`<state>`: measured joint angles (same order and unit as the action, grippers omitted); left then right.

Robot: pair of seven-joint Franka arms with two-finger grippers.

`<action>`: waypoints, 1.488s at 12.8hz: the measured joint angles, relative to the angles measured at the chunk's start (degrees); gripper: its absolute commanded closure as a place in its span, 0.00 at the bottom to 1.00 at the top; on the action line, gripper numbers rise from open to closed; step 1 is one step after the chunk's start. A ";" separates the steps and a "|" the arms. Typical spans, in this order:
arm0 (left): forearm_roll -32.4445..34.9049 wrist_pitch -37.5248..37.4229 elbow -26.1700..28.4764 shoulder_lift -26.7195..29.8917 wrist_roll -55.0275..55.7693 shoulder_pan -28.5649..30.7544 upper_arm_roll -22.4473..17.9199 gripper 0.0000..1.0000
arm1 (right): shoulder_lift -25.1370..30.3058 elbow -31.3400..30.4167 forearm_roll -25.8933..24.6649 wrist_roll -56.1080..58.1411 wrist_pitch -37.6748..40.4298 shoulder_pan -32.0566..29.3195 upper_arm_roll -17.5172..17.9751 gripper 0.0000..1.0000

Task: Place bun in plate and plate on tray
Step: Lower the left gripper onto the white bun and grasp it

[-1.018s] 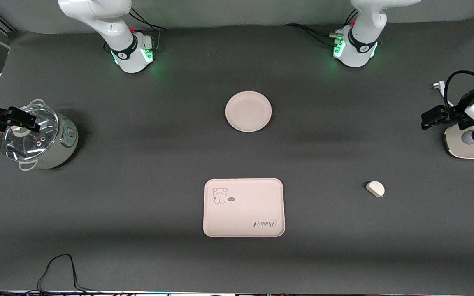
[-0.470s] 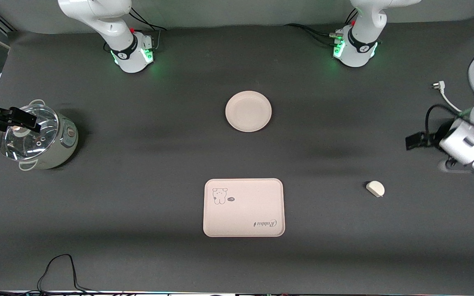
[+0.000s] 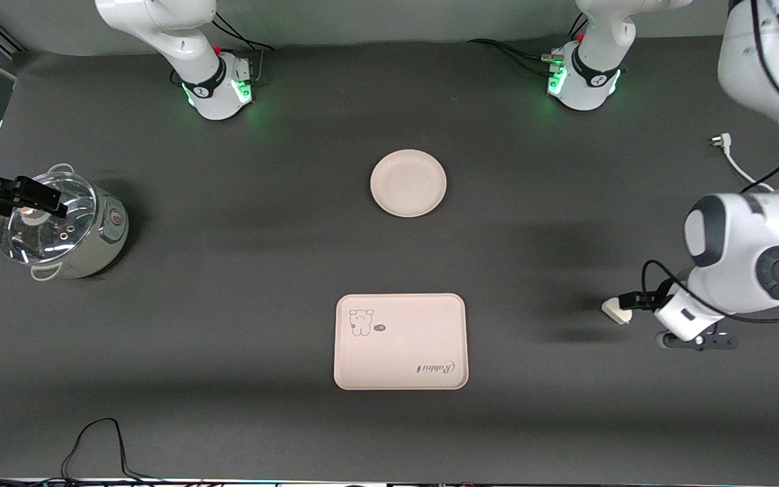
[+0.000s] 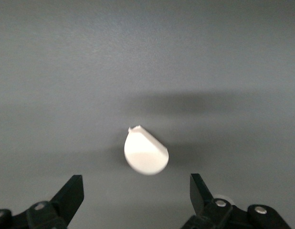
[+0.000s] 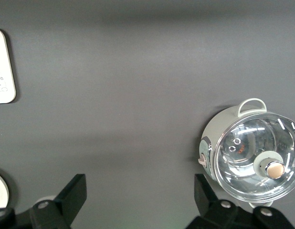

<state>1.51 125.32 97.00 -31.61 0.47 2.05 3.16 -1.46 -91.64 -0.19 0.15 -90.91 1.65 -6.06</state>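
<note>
Now left gripper (image 4: 135,198) has swung down over bun (image 4: 145,155) (fingers spread), right gripper (image 5: 138,202) waiting, fingers spread.

From the front view the bun (image 3: 615,312) is half covered, the left gripper's fingertip sits right over the side of it toward the left arm's end of the table. The left gripper (image 4: 136,192) is cut off by the wrist picture's edge, so only the tips of its fingers (image 4: 71,191) show. Same deal with the right gripper (image 5: 139,195). In the right wrist view the tray (image 5: 3,71) is just a corner and the plate (image 5: 0,190) a sliver at the edge. The small print beside the tray's rabbit is too tiny to read.
</note>
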 measured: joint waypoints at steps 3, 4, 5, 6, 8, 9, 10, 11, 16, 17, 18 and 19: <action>0.00 7.09 1.64 -4.59 1.08 -0.15 0.04 0.01 | 0.00 -0.02 0.00 0.00 0.00 0.00 0.00 0.00; 0.00 7.56 2.18 -4.98 1.32 -0.15 0.04 0.01 | 0.00 -0.03 0.00 0.00 0.00 0.00 0.00 0.00; 0.00 8.07 2.73 -5.02 1.52 -0.15 0.04 0.01 | 0.00 -0.03 0.00 0.00 0.00 0.00 0.00 0.00; 0.00 8.25 3.11 -5.03 1.78 -0.15 0.04 0.03 | 0.00 -0.03 0.00 0.00 0.00 0.00 0.00 0.00; 0.00 8.25 3.49 -5.02 2.05 -0.15 0.03 0.20 | 0.00 -0.06 0.00 0.00 0.00 0.00 0.00 0.00; 0.00 8.25 3.79 -5.03 2.19 -0.15 0.02 0.42 | 0.00 -0.08 0.00 0.00 0.00 0.00 0.00 0.00; 0.00 8.25 4.01 -5.04 2.25 -0.15 0.02 0.67 | 0.00 -0.11 0.00 0.00 0.00 0.00 0.00 0.00; 0.00 8.25 4.16 -5.04 2.26 -0.15 0.02 0.88 | 0.00 -0.16 0.00 0.00 0.00 0.00 0.00 0.00; 0.00 8.24 4.15 -4.83 2.28 -0.14 -0.03 1.00 | 0.01 -0.37 0.00 0.00 0.00 0.00 0.00 0.00; 0.00 8.09 4.07 -4.46 2.26 -0.14 0.00 1.00 | 0.01 -0.44 0.00 0.00 0.00 0.00 0.00 0.00; -0.01 7.14 3.74 -3.65 2.26 -0.14 0.10 1.00 | 0.00 -0.52 0.00 0.00 0.00 0.00 0.00 0.00; -0.02 4.68 3.22 -2.02 2.26 -0.15 0.35 1.00 | 0.01 -0.56 0.00 0.00 0.00 0.00 0.00 0.00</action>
<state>1.49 130.00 100.21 -33.63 2.73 1.91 3.51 -1.46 -92.20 -0.19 0.15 -90.91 1.65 -6.06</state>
